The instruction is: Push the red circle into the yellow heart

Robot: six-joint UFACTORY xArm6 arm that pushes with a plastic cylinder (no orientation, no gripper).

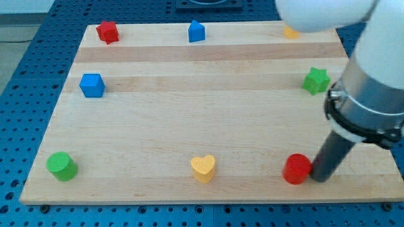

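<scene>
My tip (pixel 320 178) rests on the worktop (pixel 208 120) near the view's bottom right, touching the right side of the red circle (pixel 297 169) or standing just beside it; I cannot tell whether any gap remains. My tool is a plain dark rod with nothing to part or close, and it grips nothing. My arm's pale body fills the view's right edge and top right corner.

The red circle sits near the worktop's bottom edge. To its left, along the same bottom strip and well apart from it, lies the yellow heart (pixel 203 168), with bare wood between the two. Further left, near the bottom left corner, stands a green cylinder (pixel 62 166).

Up the right side, close to my arm, is a green star-shaped block (pixel 315 81). At the top edge, partly hidden behind my arm, an orange-yellow block (pixel 290 32) peeks out; its shape I cannot make out. Along the top sit a blue block (pixel 197 31) with a pointed top near the middle and a red block (pixel 108 31), star-like in outline, toward the left. Below that, by the left edge, is a blue cube (pixel 92 85).
</scene>
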